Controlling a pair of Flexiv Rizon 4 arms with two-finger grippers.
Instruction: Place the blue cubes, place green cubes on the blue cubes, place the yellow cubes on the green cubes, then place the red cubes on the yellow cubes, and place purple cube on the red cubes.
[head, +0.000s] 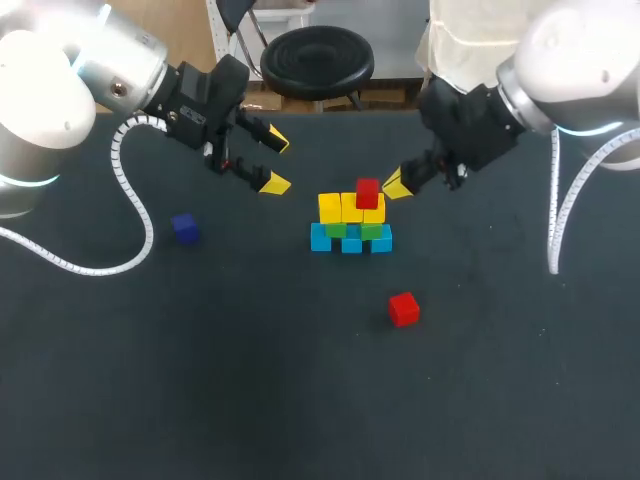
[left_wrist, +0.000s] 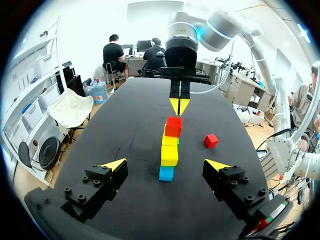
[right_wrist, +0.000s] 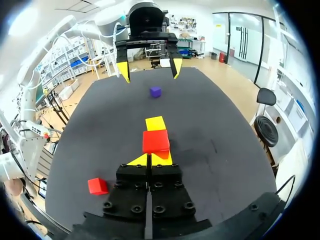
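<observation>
Blue cubes (head: 350, 241) form the base row on the table (head: 200, 380), green cubes (head: 337, 229) on them, yellow cubes (head: 340, 207) above, one red cube (head: 367, 192) on top. The right gripper (head: 397, 185), fingers pressed together and empty, sits just beside it. The left gripper (head: 277, 162) hangs spread wide, left of the yellow cubes. A second red cube (head: 403, 308) and the purple cube (head: 184, 228) lie apart.

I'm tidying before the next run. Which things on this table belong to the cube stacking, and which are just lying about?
Part of the job: stack of cubes; loose red cube; purple cube.
Lying about: nothing.
</observation>
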